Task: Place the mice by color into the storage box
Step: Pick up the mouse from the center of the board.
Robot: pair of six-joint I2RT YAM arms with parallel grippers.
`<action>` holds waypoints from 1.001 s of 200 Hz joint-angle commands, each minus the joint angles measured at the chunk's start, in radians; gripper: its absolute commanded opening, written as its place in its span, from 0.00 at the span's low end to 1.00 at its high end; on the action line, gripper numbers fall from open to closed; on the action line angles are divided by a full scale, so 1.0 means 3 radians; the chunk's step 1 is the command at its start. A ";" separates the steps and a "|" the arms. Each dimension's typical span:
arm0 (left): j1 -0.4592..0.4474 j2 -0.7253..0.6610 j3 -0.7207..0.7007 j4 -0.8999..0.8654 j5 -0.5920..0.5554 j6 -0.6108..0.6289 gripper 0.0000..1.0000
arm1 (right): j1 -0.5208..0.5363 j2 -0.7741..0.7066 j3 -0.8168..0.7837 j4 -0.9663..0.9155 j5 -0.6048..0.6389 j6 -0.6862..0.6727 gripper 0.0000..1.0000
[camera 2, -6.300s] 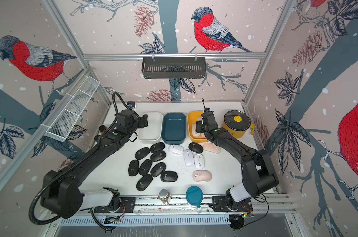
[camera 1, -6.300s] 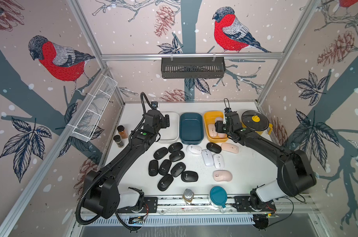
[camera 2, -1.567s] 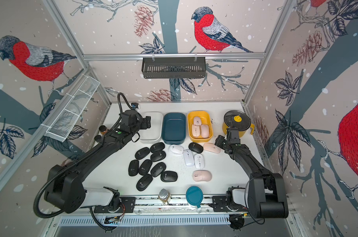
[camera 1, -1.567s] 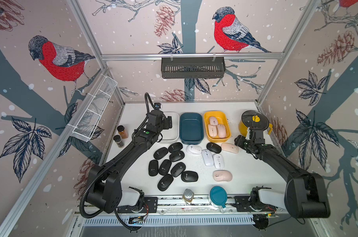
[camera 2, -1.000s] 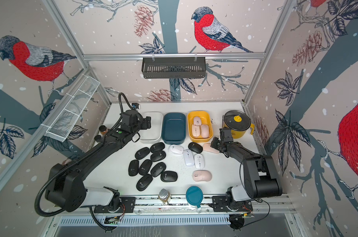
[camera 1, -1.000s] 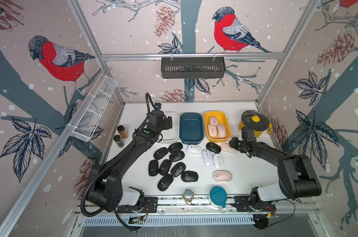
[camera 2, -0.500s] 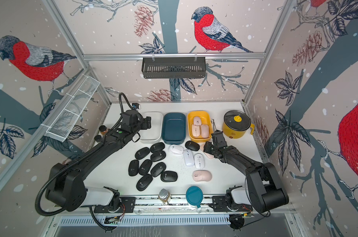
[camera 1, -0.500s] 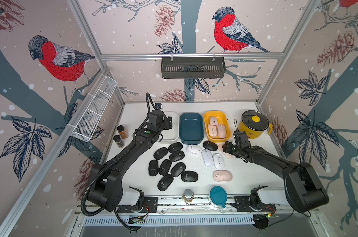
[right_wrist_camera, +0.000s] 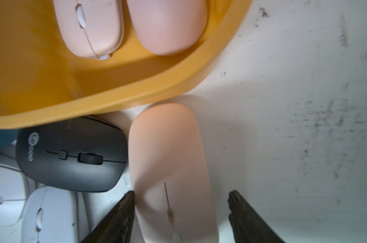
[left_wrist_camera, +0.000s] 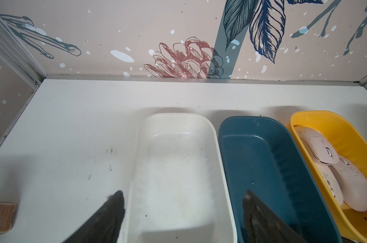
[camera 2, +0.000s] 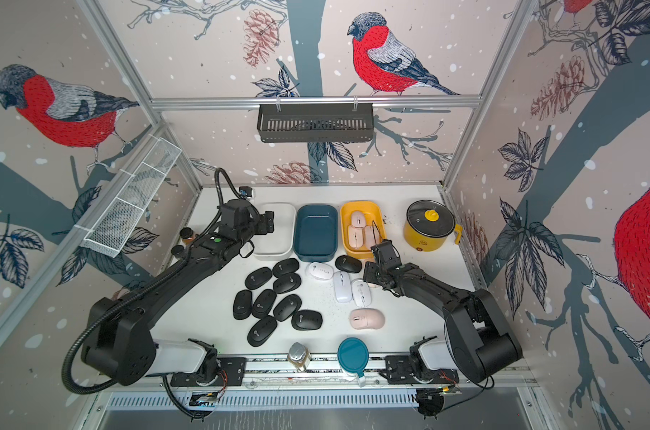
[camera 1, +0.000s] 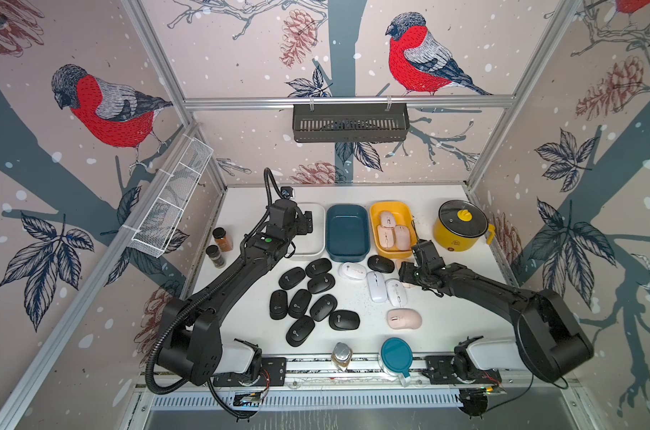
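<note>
Three bins stand in a row at the back: white (camera 1: pixel 312 250), dark blue (camera 1: pixel 347 232) and yellow (camera 1: pixel 390 208). The yellow one holds three pink mice (camera 1: pixel 392 232). Several black mice (camera 1: pixel 308 298) lie mid-table, with white mice (camera 1: pixel 375 286) to their right and a loose pink mouse (camera 1: pixel 403 319) nearer the front. My right gripper (right_wrist_camera: pixel 181 195) is open and straddles another pink mouse (right_wrist_camera: pixel 168 157), which lies just in front of the yellow bin (right_wrist_camera: pixel 52 94) beside a black mouse (right_wrist_camera: pixel 73 155). One finger (right_wrist_camera: pixel 123 210) is close to its side. My left gripper (left_wrist_camera: pixel 182 195) hangs open over the empty white bin (left_wrist_camera: pixel 178 122).
A yellow pot with a glass lid (camera 1: pixel 461 227) stands at the back right. A round teal lid (camera 1: pixel 396 355) and a small jar (camera 1: pixel 341 355) sit at the front edge. Two spice jars (camera 1: pixel 219 245) are at the left. A wire basket (camera 1: pixel 171 201) hangs on the left wall.
My right gripper has swung left from beside the pot to the pink mouse in front of the yellow bin, and its jaws have opened. The left arm has not moved.
</note>
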 commanded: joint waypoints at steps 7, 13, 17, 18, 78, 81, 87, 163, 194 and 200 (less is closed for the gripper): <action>-0.0001 -0.0024 0.0016 0.0021 -0.0013 -0.0008 0.87 | 0.0100 0.0134 0.0104 -0.0028 0.0248 -0.0028 0.73; -0.0001 -0.0024 0.0016 0.0021 -0.0019 -0.0007 0.87 | 0.0132 0.0168 0.0122 -0.0038 0.0285 -0.0029 0.73; -0.0001 -0.0024 0.0016 0.0018 -0.0018 -0.0004 0.87 | 0.0148 0.0186 0.0135 -0.0043 0.0311 -0.0033 0.73; -0.0001 -0.0024 0.0016 0.0020 -0.0016 -0.0003 0.87 | 0.0153 0.0192 0.0135 -0.0041 0.0314 -0.0031 0.73; -0.0002 -0.0033 0.0015 0.0021 -0.0028 0.0001 0.87 | 0.0281 0.0434 0.0258 -0.0073 0.0482 -0.0034 0.71; 0.0001 -0.0030 0.0016 0.0021 -0.0028 0.0003 0.87 | 0.0285 0.0444 0.0263 -0.0071 0.0486 -0.0038 0.71; -0.0001 -0.0029 0.0016 0.0019 -0.0029 0.0001 0.87 | 0.0286 0.0456 0.0263 -0.0075 0.0496 -0.0034 0.70; -0.0003 -0.0008 0.0017 0.0021 -0.0026 0.0008 0.87 | 0.0320 0.0432 0.0270 -0.0125 0.0542 -0.0002 0.60; -0.0001 0.0007 0.0021 0.0022 -0.0016 -0.0003 0.87 | 0.0333 0.0309 0.0295 -0.0176 0.0527 0.0010 0.60; -0.0001 0.0012 0.0026 0.0021 -0.0016 0.0002 0.87 | 0.0340 0.0284 0.0297 -0.0186 0.0530 0.0017 0.59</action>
